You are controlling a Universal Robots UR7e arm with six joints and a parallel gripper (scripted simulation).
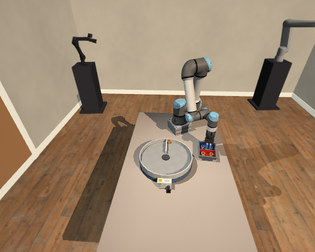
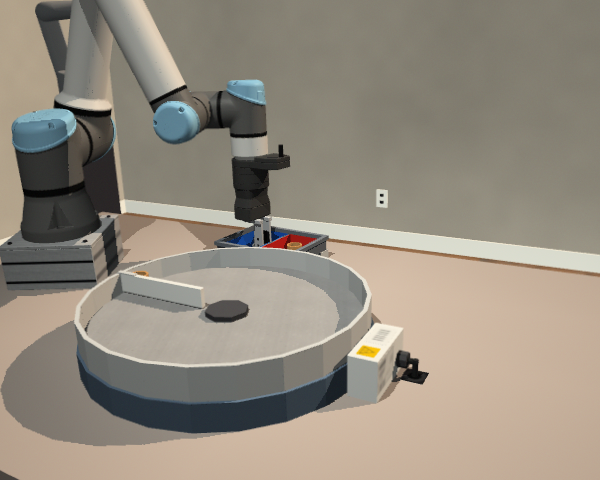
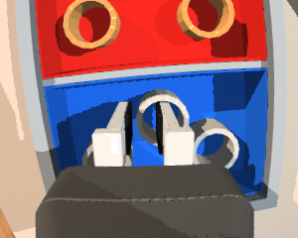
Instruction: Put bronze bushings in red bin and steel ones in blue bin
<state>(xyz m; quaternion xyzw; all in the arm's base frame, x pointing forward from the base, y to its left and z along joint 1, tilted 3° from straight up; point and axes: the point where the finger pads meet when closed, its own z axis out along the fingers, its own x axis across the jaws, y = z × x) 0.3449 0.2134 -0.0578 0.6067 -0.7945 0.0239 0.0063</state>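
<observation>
My gripper (image 1: pixel 208 145) (image 2: pixel 262 232) (image 3: pixel 144 118) hangs low inside the blue bin (image 3: pixel 242 99) (image 2: pixel 246 240), with its fingers partly apart and nothing between them. A steel bushing (image 3: pixel 159 95) lies on the bin floor under the fingers. A second steel bushing (image 3: pixel 234 149) lies to its right, and a third (image 3: pixel 89 153) is partly hidden behind the left finger. The red bin (image 3: pixel 149 34) (image 2: pixel 303 240) (image 1: pixel 207 151) holds two bronze bushings (image 3: pixel 68 23) (image 3: pixel 183 14). One bronze bushing (image 1: pixel 168 140) (image 2: pixel 141 273) sits at the far edge of the turntable (image 1: pixel 166 173) (image 2: pixel 212 361).
A white fence (image 2: pixel 160 290) runs from the turntable rim to the dark hub (image 2: pixel 226 310). A white control box (image 2: pixel 375 361) sits at the turntable's front. The arm's base (image 2: pixel 57 253) stands behind the turntable. Two black pedestals (image 1: pixel 88 86) (image 1: pixel 271 84) stand on the floor.
</observation>
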